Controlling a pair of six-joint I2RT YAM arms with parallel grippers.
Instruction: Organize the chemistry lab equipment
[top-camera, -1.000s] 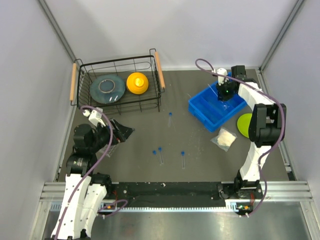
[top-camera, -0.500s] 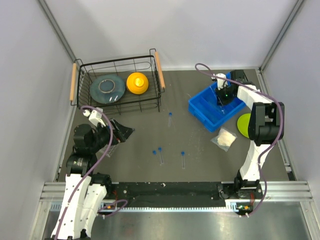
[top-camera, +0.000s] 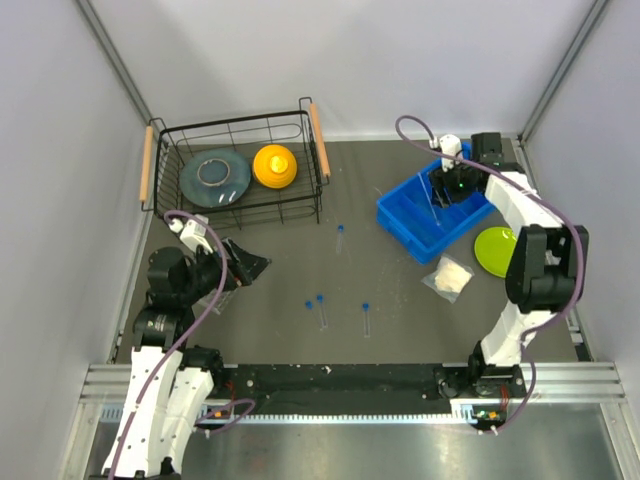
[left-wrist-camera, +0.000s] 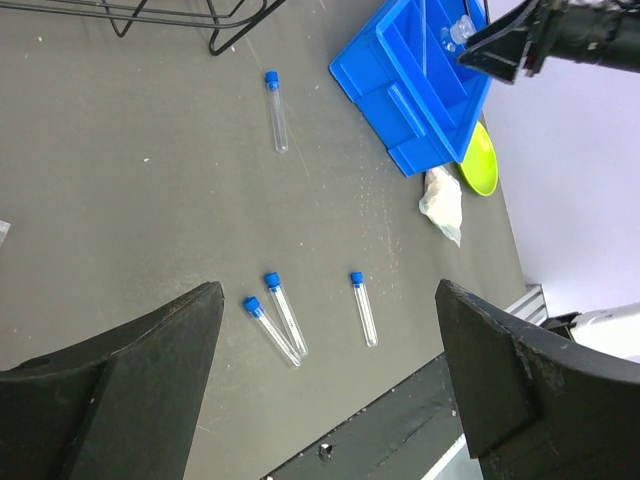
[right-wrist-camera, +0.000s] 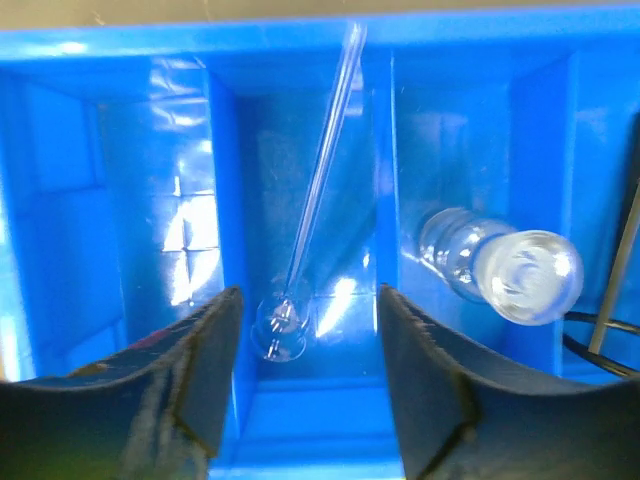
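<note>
In the top view, the right hand (top-camera: 453, 188) hangs over the blue bin (top-camera: 405, 215) at the right of the frame. Four blue-capped test tubes (top-camera: 340, 236) lie on the table (top-camera: 280, 280) in the centre. The left hand (top-camera: 245, 265) is at the lower left.

In the left wrist view, its fingers (left-wrist-camera: 130, 380) are wide apart with nothing between them. Two of the tubes, the pair (left-wrist-camera: 277, 322), lie just beside each other at the lower centre.

In the right wrist view, the fingers (right-wrist-camera: 180, 400) are apart and hold nothing. A thin clear glass tube (right-wrist-camera: 325, 165) leans in the middle compartment, and a clear vial (right-wrist-camera: 500, 268) lies in the right one. The release looks finished. I would lift straight up with the fingers apart, because the tube's round end sits between them. After that I would take the single tubes before the pair, closing across the middle of each tube.
</note>
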